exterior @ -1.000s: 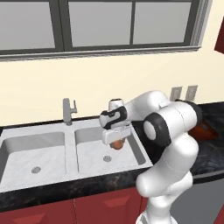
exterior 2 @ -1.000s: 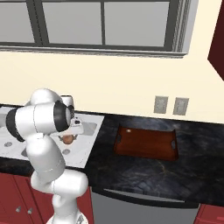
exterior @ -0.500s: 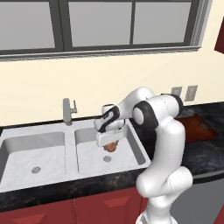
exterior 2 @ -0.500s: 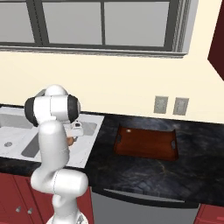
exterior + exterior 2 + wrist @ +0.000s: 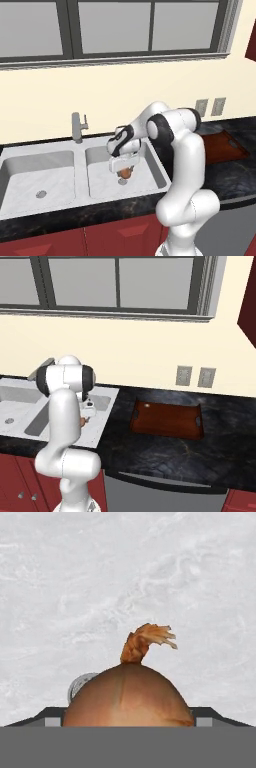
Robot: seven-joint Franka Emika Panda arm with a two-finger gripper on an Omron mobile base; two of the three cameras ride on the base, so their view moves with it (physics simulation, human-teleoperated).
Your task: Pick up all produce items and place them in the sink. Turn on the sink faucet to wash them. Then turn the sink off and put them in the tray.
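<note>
Onion (image 5: pixel 129 694) clamped in the hand (image 5: pixel 124 170), down in the sink's (image 5: pixel 155 170) right basin.

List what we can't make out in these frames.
- Gripper contact with the onion: hand view, the onion covers the fingertips; held or just released is unclear.
- Drain: hand view, mostly behind the onion.
- Faucet lever position: left base view, too small.
- Sink right basin: right base view, blocked by the arm.

The light is even and bright, with no glare. Shadows are soft and faint. All pictures are sharp, without blur.
</note>
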